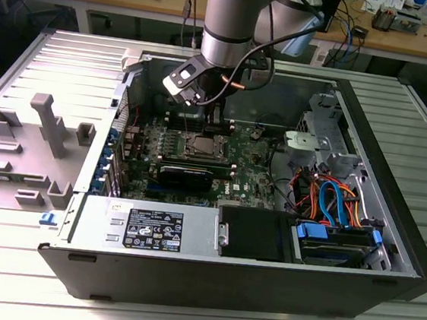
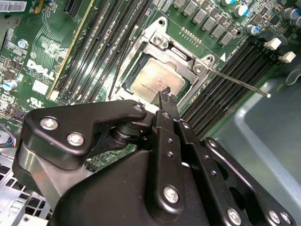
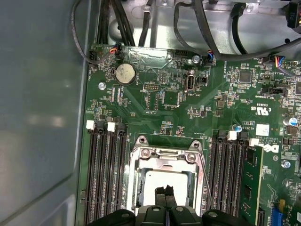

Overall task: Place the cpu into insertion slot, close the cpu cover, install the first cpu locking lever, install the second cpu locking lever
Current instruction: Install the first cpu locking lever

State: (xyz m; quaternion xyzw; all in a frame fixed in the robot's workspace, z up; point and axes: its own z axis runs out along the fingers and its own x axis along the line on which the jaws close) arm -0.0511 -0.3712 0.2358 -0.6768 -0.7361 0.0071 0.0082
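Dull grey metal marks the cpu point(image 2: 155, 80), which lies flat in the insertion slot point(image 1: 202, 145) on the green motherboard point(image 3: 178, 99). The silver cover point(image 3: 168, 162) appears to be lowered around it, though I cannot tell whether it is fully seated. The gripper point(image 2: 164, 96) hangs right over the chip's near edge. Its fingertips point(image 3: 161, 190) are pressed together and nothing shows between them.

One thin locking lever point(image 2: 237, 84) stands free, jutting out over the black memory slots point(image 2: 221, 80), so the cover looks unlatched.

The main risk, as I judge it, is the narrow tips bearing down on the bare chip rather than the frame, which could scratch the top or load the contacts beneath unevenly. If the cover sits slightly proud, forcing a lever could jam it. The lever is slim and springy, so a glancing push may let the tips slide off into the memory slots or nearby parts inside the computer case point(image 1: 388, 247).
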